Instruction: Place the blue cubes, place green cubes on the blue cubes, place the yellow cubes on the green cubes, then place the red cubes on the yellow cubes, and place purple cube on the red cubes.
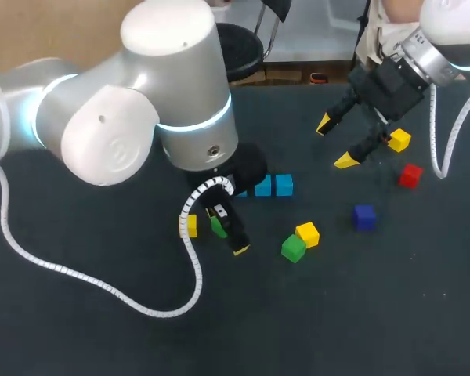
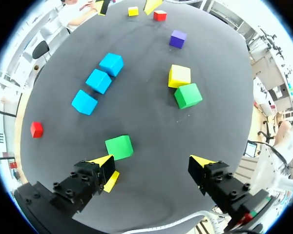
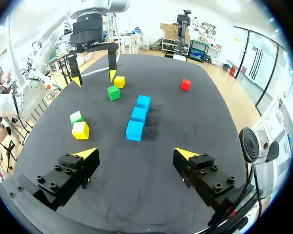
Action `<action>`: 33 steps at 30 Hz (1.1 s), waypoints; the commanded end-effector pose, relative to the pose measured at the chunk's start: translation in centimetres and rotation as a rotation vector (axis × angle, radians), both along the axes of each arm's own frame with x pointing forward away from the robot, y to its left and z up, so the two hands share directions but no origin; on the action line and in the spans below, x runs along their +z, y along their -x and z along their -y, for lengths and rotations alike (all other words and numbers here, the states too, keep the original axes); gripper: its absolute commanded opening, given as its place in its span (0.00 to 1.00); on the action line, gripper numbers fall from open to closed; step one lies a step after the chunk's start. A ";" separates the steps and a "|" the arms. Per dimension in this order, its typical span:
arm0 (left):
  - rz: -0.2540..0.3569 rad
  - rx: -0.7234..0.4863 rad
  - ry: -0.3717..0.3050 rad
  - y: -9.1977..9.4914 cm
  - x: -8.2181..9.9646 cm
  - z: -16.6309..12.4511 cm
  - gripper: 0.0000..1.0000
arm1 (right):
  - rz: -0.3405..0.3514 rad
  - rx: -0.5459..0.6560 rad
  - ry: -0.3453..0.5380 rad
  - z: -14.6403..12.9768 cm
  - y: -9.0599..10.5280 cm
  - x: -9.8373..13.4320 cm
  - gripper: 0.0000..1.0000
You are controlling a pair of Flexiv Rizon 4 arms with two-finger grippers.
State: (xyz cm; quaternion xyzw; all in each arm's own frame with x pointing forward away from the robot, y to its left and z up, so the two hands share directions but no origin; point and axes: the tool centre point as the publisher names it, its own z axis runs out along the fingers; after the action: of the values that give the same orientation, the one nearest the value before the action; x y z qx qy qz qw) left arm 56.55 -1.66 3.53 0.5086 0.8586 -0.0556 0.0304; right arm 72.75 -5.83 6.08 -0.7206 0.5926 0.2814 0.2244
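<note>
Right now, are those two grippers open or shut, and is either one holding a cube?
Left gripper: open, holding nothing; a green cube lies close by one finger.
Right gripper: open, holding nothing.

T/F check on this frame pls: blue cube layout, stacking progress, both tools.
1. The three blue cubes lie in one row on the table. True.
2. A green cube already sits on a blue cube. False: nothing is stacked. The near green cube lies on the table, just ahead of one finger of the left tool.
3. The left tool is open and holds nothing. True.
4. The right tool is shut on the purple cube. False: it is open and empty, and the purple cube lies on the table.
5. A yellow cube sits right beside the far green cube. True.
</note>
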 end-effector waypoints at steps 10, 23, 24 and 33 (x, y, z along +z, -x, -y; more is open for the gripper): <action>-0.055 0.006 0.050 -2.7 -2.5 -0.2 1.00 | 0.001 0.000 -0.001 0.0 0.0 0.0 1.00; -0.048 0.002 0.014 -4.0 -2.4 -0.3 1.00 | 0.001 0.000 -0.001 0.0 0.0 0.0 1.00; -0.046 0.004 0.010 -4.1 -2.3 -0.4 1.00 | 0.001 0.000 -0.001 0.0 0.0 0.0 1.00; -0.064 0.020 -0.016 -3.5 -2.9 -1.1 1.00 | 0.001 0.000 -0.001 0.0 0.0 0.0 1.00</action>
State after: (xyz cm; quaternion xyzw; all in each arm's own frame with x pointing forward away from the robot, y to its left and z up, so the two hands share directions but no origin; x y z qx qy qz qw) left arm 59.87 -0.56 0.88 0.4983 0.8647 -0.0632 0.0009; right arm 72.75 -5.83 6.08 -0.7206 0.5926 0.2814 0.2245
